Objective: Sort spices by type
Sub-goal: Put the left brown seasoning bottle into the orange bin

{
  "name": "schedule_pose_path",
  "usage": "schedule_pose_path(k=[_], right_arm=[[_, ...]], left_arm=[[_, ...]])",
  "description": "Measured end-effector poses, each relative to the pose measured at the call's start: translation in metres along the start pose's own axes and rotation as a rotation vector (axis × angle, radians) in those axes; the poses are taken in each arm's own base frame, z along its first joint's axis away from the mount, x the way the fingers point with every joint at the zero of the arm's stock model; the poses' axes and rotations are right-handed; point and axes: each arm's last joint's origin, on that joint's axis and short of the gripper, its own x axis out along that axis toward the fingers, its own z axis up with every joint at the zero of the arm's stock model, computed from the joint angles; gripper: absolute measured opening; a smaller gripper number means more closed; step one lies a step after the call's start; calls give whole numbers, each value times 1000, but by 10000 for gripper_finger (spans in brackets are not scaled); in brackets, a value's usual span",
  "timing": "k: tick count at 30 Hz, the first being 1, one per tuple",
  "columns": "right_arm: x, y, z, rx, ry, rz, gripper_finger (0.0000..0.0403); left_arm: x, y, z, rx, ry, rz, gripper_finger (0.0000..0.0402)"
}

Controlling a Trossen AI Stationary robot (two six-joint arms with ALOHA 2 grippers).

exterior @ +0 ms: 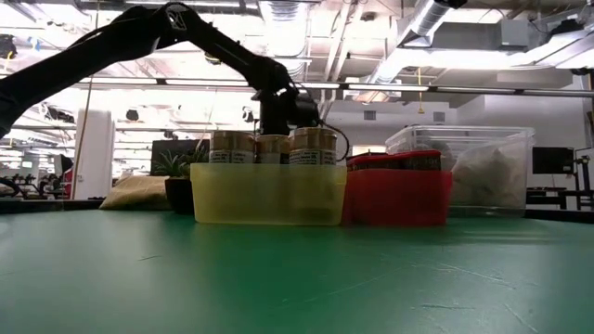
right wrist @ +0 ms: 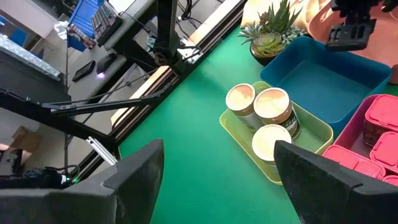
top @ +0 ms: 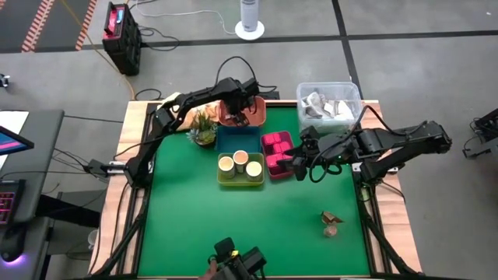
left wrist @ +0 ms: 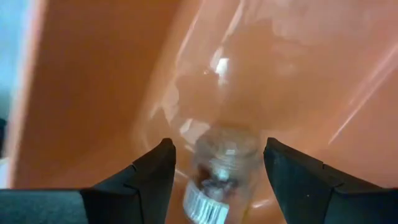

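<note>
Small clear jar (left wrist: 221, 177) with brown contents, lying inside the orange tray (top: 257, 117) at the far side of the table, between the fingers of the left gripper (left wrist: 217, 168). Fingers spread wider than the jar, not touching it, so nothing gripped. Three tan jars (top: 240, 164) with pale tops standing together in the yellow-green tray (top: 233, 180); magenta blocks (top: 276, 148) filling the red tray (top: 282, 166) just beside it; blue tray (top: 237, 140) behind, holding nothing visible. Two tiny brown lumps (top: 331, 224) loose on the green mat (top: 194, 225), well apart from every tray.

Risks, as a judgement: jar likely to roll on the tray's sloped wall if nudged on lifting away; the brown lumps small enough to slip from a pinch or get pushed across the mat; right arm's reach close over the red tray, so a low sweep could knock its blocks.

Left arm stretched far forward, wrist bent down into the orange tray beside the green plant (top: 204, 128). Right arm reaching in from the right edge, right gripper (top: 298, 162) poised over the red tray's edge, fingers wide apart, carrying nothing.
</note>
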Motion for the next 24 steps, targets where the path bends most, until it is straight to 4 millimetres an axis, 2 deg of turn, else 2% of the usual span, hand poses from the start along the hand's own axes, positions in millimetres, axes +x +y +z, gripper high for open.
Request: schedule_pose_path(k=[7, 12, 15, 24], right_arm=[[0, 0, 0, 0, 0, 0, 327], [0, 0, 0, 0, 0, 1, 327], [0, 0, 0, 0, 0, 1, 327], [0, 0, 0, -2, 4, -1, 327]], left_arm=[[14, -3, -9, 95, 64, -24, 232], [20, -9, -15, 175, 90, -33, 199], [20, -10, -14, 180, 87, -21, 179], [7, -4, -7, 136, 59, -10, 179]])
